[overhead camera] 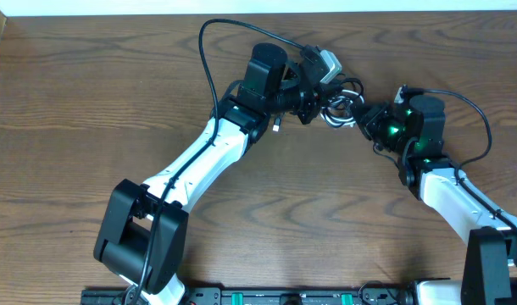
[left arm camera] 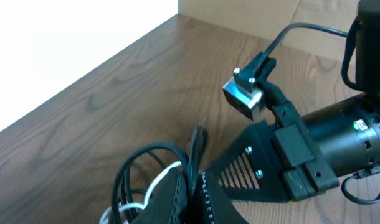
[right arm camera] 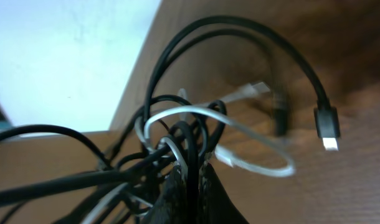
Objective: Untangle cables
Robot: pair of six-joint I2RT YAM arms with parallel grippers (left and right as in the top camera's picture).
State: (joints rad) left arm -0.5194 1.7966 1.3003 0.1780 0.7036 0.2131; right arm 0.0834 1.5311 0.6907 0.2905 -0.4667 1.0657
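The cables (overhead camera: 341,103) form one small tangle of thin black cords and a white one at the far middle of the table, between my two grippers. My left gripper (overhead camera: 319,108) reaches it from the left and, in the left wrist view, is shut (left arm camera: 193,186) on a black cord (left arm camera: 196,146), with a white cord (left arm camera: 137,206) looping beside it. My right gripper (overhead camera: 358,115) comes from the right and is shut (right arm camera: 192,180) on a black strand among the loops. A white cord (right arm camera: 240,134) curls out to the right, and a black plug end (right arm camera: 327,124) hangs free.
The right arm's wrist camera (left arm camera: 245,94) and body (left arm camera: 339,140) sit close in front of the left gripper. A thicker black arm cable (overhead camera: 209,59) arcs over the left arm. The table's far edge (overhead camera: 267,14) runs well behind the tangle.
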